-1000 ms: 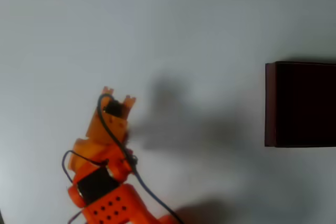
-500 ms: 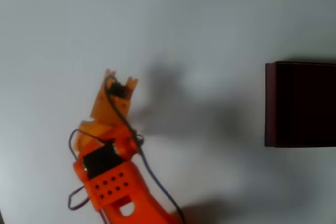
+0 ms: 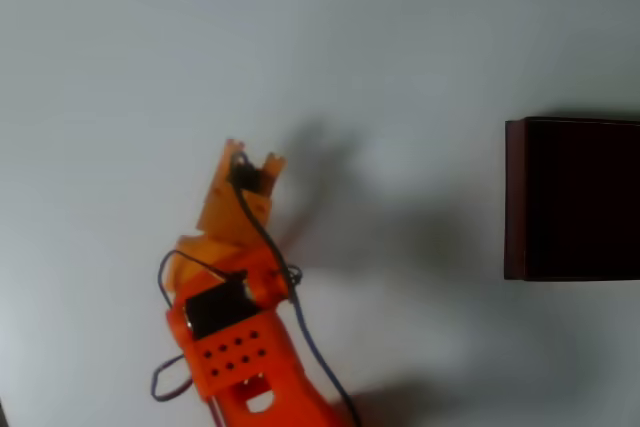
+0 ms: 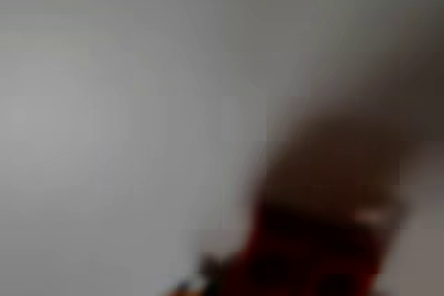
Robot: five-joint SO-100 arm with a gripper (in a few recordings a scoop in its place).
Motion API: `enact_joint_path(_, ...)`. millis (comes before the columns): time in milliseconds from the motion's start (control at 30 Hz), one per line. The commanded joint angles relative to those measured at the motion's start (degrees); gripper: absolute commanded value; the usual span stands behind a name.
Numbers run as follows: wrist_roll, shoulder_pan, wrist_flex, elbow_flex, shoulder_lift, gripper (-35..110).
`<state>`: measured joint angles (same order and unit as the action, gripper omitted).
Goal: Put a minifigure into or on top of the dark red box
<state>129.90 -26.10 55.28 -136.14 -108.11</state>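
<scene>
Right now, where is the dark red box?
In the overhead view, the dark red box sits at the right edge, mid-height, well right of the orange gripper.

dark red box (image 3: 515, 197): cut off by the right edge of the overhead view, only its left part in frame.
gripper (image 3: 252, 157): seen from above, fingertips too small to tell whether anything sits between them.
wrist view: heavily blurred; a dark reddish smear low right cannot be identified.

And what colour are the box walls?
Dark red walls, near-black inside, clearest in the overhead view: the box.
</scene>
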Motion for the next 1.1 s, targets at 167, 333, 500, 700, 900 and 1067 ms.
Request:
enact_joint_path(167, 1.85, -1.41, -1.49, -1.32, -2.2, 26)
enact_joint_path(333, 2.55, -1.85, -1.85, -1.32, -1.67, 26)
enact_joint_path(500, 1.41, -1.05, -0.18, -0.53, -1.93, 26)
enact_joint_path(700, -4.13, 0.0, 7.03, 0.7, -5.89, 28)
enact_joint_path(900, -7.12, -2.2, 26.72, 13.36, -7.91, 28)
enact_joint_path(1067, 1.14, -4.83, 32.7, 16.61, -10.9, 28)
